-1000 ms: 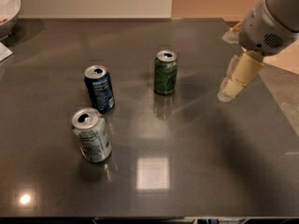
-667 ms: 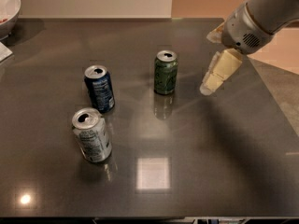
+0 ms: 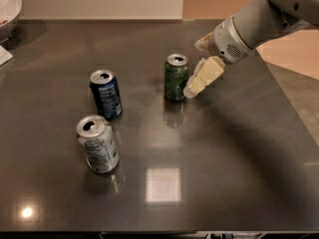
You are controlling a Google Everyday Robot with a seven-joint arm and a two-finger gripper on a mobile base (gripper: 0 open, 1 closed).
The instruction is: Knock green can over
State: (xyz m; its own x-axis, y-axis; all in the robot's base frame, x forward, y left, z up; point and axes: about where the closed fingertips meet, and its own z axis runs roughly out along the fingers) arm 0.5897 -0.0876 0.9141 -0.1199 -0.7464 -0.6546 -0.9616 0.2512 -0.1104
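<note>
The green can (image 3: 176,77) stands upright near the middle of the dark table (image 3: 229,153). It is dark green with a silver top. My gripper (image 3: 193,90) comes in from the upper right and its cream-coloured fingers reach down to the can's right side, touching it or nearly so. The grey arm (image 3: 254,26) stretches back to the top right corner.
A dark blue can (image 3: 105,94) stands upright left of the green can. A silver-white can (image 3: 97,143) stands upright in front of it. A white bowl (image 3: 9,9) sits at the far left corner. The table's right edge runs diagonally past the arm.
My gripper has moved left across the table, from well right of the green can to right beside it. The cans have not moved.
</note>
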